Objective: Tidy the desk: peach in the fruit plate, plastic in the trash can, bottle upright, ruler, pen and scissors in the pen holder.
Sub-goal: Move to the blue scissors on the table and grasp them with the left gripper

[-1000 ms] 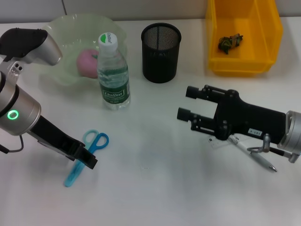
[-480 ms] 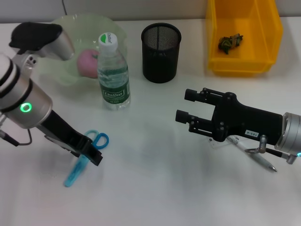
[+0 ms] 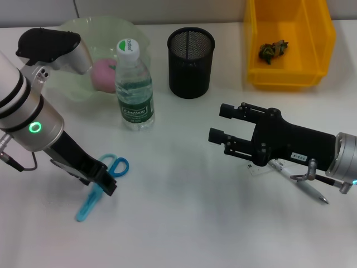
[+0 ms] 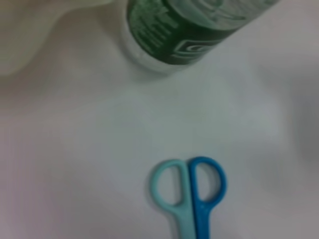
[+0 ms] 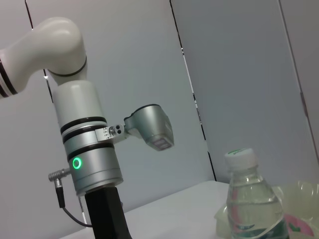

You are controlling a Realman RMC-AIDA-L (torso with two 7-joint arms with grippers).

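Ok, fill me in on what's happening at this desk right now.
The robot is tidying the desk. Its left gripper is down over the scissors, which lie flat on the table. The right gripper hovers open above the table, with the pen lying beneath that arm. The peach sits in the fruit plate, the bottle stands upright, a crumpled scrap is in the yellow bin, and the pen holder looks empty.
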